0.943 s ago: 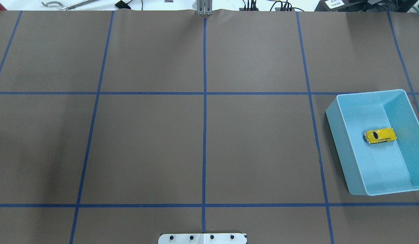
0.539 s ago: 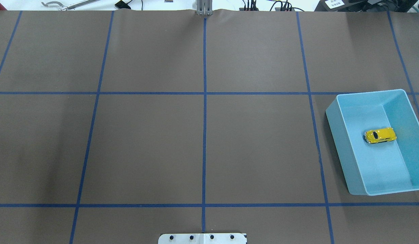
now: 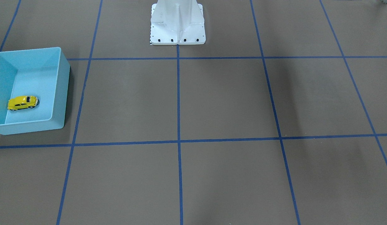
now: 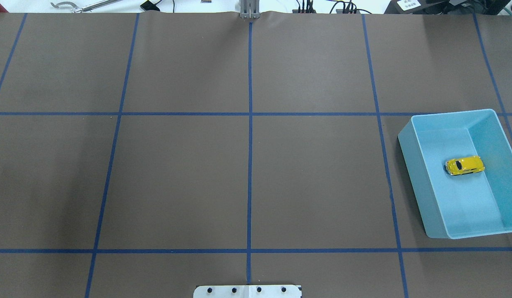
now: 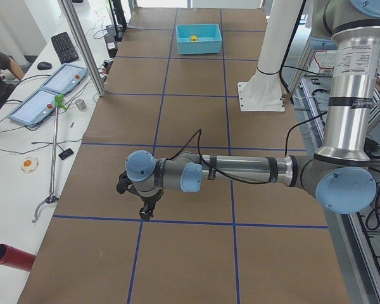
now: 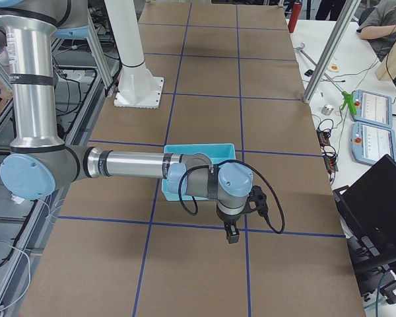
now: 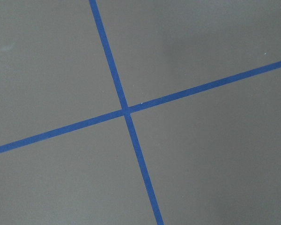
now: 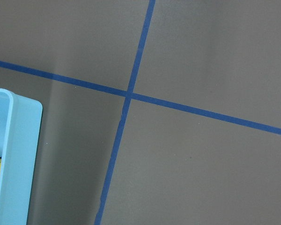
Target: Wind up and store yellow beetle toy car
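Near bin, right arm seemingly level

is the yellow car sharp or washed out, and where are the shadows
Overhead exterior: the yellow beetle toy car is sharp, not washed out; faint broad shadows dim the left half of the table. Front-facing: the light-blue bin throws a dark shadow toward the view's right. Right wrist: only a cropped yellow sliver at the left edge.

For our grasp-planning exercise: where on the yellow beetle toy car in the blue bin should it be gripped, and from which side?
Grip the yellow beetle toy car across its two long sides, coming straight down. It sits on its wheels inside the light-blue bin, whose walls block any sideways approach, and one end lies close to a wall.
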Robot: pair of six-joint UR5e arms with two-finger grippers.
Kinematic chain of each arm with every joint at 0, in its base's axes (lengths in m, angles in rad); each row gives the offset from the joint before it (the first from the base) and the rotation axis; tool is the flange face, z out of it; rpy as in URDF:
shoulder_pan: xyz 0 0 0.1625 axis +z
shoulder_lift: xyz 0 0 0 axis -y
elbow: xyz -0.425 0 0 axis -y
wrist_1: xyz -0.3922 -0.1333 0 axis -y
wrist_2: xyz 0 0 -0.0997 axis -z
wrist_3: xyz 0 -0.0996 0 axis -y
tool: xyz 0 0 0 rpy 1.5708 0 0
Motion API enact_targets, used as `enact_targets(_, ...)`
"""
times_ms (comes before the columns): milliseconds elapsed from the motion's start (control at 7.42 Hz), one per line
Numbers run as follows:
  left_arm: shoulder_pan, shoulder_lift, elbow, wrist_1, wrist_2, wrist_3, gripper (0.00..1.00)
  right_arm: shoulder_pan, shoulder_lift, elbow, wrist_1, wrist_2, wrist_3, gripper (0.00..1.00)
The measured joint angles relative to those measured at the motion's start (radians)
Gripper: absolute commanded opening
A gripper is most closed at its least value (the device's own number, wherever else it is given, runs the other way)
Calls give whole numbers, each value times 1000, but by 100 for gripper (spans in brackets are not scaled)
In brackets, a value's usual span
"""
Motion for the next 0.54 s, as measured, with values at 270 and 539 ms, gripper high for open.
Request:
enact_targets(270, -28, 11, 7, -7, 9, 57, 100, -5, -10, -2, 0, -5, 0, 100)
enact_targets(539, -42, 17, 1, -8, 8, 68, 100, -6, -18, -3, 0, -8, 0, 100)
